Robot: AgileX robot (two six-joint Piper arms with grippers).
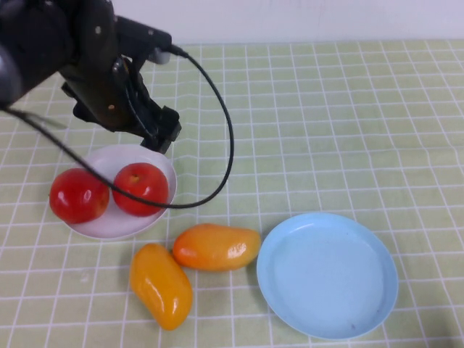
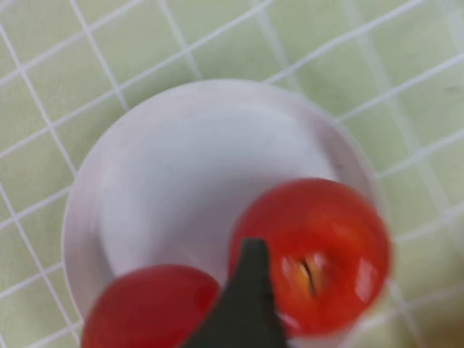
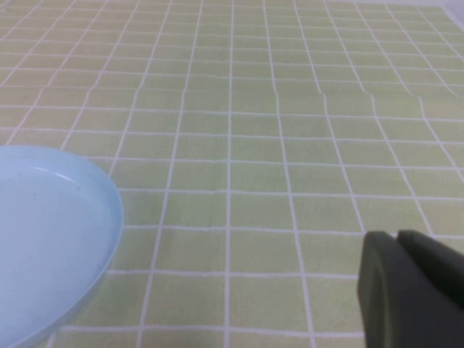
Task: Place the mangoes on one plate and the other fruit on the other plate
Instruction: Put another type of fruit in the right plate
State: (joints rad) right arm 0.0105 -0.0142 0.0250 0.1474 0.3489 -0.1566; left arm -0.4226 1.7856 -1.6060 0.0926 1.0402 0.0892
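Both round red fruits [image 1: 78, 194] [image 1: 141, 187] lie side by side on the white plate [image 1: 116, 156] at the left. My left gripper [image 1: 161, 130] moves well above the plate's far edge, open and holding nothing. In the left wrist view one dark finger [image 2: 250, 297] shows between the two red fruits [image 2: 313, 254] [image 2: 148, 308] on the white plate [image 2: 181, 159]. Two orange-yellow mangoes [image 1: 216, 246] [image 1: 161, 285] lie on the cloth in front of the white plate. The light blue plate [image 1: 328, 274] at the front right holds nothing. My right gripper [image 3: 397, 238] is shut and empty, low over the cloth beside the blue plate [image 3: 43, 232]; the high view does not show it.
A green checked cloth [image 1: 326, 123] covers the table. The left arm's black cable [image 1: 225, 123] loops down across the white plate.
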